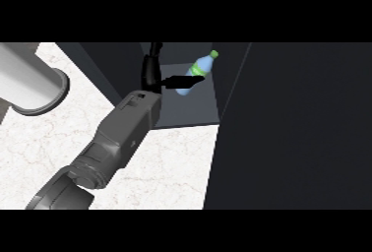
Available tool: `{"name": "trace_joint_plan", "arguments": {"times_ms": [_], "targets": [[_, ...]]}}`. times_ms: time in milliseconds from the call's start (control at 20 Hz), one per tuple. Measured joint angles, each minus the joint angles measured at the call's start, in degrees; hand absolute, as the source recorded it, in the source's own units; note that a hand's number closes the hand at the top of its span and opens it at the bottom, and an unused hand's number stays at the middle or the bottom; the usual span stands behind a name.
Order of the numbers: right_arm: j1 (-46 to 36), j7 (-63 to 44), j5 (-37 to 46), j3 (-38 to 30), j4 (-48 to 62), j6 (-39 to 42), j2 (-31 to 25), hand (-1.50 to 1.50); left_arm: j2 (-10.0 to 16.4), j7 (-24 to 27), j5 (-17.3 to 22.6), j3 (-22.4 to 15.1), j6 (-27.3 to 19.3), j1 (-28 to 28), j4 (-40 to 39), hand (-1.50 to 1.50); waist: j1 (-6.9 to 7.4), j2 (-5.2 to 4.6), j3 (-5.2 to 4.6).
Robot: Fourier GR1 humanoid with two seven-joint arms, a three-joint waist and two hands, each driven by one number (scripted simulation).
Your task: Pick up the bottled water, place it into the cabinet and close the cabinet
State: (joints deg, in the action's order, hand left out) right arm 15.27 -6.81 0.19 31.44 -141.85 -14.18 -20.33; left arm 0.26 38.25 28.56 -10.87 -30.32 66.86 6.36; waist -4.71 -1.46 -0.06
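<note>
The bottled water (204, 65), clear blue with a green cap and a green label, is tilted inside the open cabinet (190, 110), cap pointing up and right. My left hand (179, 82) reaches into the cabinet from the lower left. Its black fingers lie straight across the bottle's lower part and leave its base showing. The grey forearm (123, 133) crosses the counter diagonally. The right hand does not show in this view.
The cabinet's dark open door (291, 128) fills the right side and stands close to the bottle. A large grey cylinder (29, 78) lies on the white marble counter (44, 147) at the upper left. The cabinet's left wall (109, 69) runs beside my wrist.
</note>
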Motion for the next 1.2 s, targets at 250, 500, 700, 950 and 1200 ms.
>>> {"name": "trace_joint_plan", "arguments": {"times_ms": [250, 500, 700, 950, 1200], "targets": [[0.8, 0.2, -0.1, -0.6, -0.1, 0.2, -0.2, -1.50, -0.2, 2.0, 0.5, 0.4, 5.9, -1.0, 2.0, -1.50, 0.28, 0.24, 0.00], [1.3, 0.5, 0.0, -0.9, -0.2, 0.2, -0.5, -1.50, -0.2, 1.7, 1.5, 0.8, 14.7, -0.2, 4.9, -1.50, 1.02, 0.63, 0.01], [1.7, 0.6, -0.2, -1.9, -0.3, 0.6, -0.8, -1.50, -0.2, 0.5, 3.5, 0.1, 17.8, -1.5, 8.5, -1.50, 1.70, 1.01, 0.03], [1.7, -0.5, 0.0, -1.6, -0.4, -0.1, -0.6, -1.50, -0.3, -1.4, 6.6, -2.9, 19.1, -6.3, 16.2, -1.50, 2.86, 1.48, 0.04], [1.8, -1.2, 0.3, -1.2, -0.5, -0.7, -0.7, -1.50, -0.2, -4.9, 7.5, -6.6, 18.3, -13.6, 27.3, 1.50, 4.36, 1.91, 0.04]]}}
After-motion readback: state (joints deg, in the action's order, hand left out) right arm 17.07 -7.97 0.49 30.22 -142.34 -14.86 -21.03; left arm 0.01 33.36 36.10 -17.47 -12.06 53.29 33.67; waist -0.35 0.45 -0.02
